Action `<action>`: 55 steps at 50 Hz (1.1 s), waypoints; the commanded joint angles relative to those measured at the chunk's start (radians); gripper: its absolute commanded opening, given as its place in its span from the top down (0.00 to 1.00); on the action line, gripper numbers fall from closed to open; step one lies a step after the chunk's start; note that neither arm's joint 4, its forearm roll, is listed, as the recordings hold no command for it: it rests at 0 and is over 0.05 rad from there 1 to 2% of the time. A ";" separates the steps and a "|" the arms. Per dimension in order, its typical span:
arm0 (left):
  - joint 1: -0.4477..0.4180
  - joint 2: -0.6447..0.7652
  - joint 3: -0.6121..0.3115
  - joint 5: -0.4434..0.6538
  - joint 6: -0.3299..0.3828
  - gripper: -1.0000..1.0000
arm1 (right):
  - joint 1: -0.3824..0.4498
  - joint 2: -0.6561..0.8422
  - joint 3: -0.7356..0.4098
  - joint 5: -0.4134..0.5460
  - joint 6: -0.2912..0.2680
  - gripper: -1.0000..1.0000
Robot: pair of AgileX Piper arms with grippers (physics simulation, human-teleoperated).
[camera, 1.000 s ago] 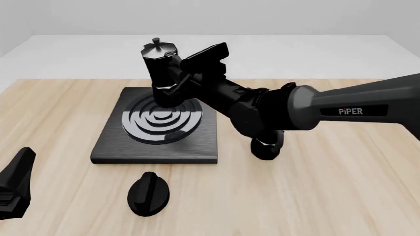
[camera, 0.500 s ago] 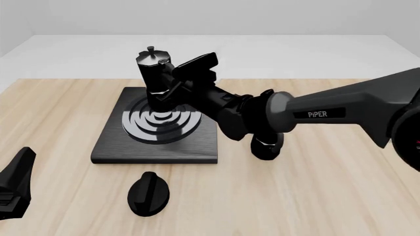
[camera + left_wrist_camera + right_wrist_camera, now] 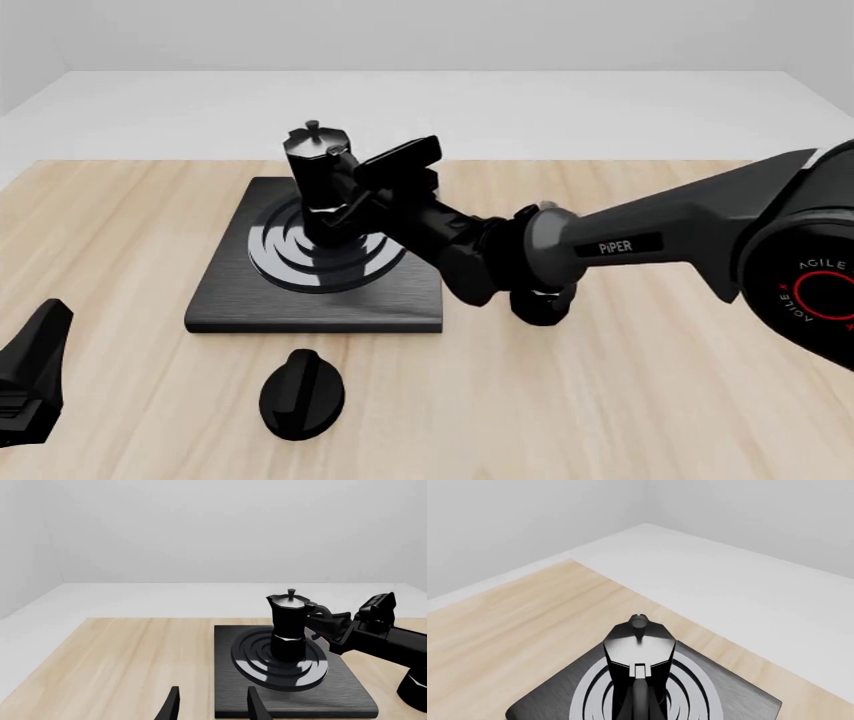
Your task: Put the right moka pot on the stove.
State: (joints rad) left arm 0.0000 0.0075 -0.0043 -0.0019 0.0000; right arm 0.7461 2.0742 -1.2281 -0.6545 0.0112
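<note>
The right moka pot (image 3: 318, 180) stands upright on the middle of the stove's rings, its base at the ring surface. The stove (image 3: 230, 298) is a flat black slab left of centre. My right gripper (image 3: 352, 205) is shut on the pot's loop handle from the right. In the left wrist view the pot (image 3: 288, 625) stands on the stove (image 3: 228, 645) with the right gripper (image 3: 321, 621) at its handle. The right wrist view looks down on the pot's lid (image 3: 639, 642) over the rings (image 3: 694, 692). My left gripper (image 3: 212, 709) is open and empty, low at the near left (image 3: 30, 380).
The other black moka pot (image 3: 541, 300) stands on the table right of the stove, mostly hidden under the right arm; it also shows at the edge of the left wrist view (image 3: 413, 692). A small black oval knob (image 3: 302, 393) lies in front of the stove.
The right gripper has lowered the moka pot from above the stove's far side down onto the middle of the rings. The left arm has not moved.
</note>
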 commanded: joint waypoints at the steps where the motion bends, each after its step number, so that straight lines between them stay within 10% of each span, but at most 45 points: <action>1: 0.000 0.000 0.000 0.000 0.000 0.00 | -0.001 -0.015 0.007 -0.037 0.016 1.00; 23: 0.000 0.000 0.000 0.000 0.000 0.00 | 0.001 -0.062 0.088 -0.055 0.022 1.00; 24: 0.000 0.000 0.000 0.000 0.000 0.00 | -0.005 -0.066 0.088 -0.048 0.016 0.00; 55: 0.000 0.000 0.000 0.000 0.000 0.00 | 0.042 -0.313 0.263 -0.035 -0.005 0.00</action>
State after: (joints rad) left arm 0.0000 0.0075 -0.0043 -0.0019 0.0000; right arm 0.7765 1.8415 -1.0144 -0.7062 0.0146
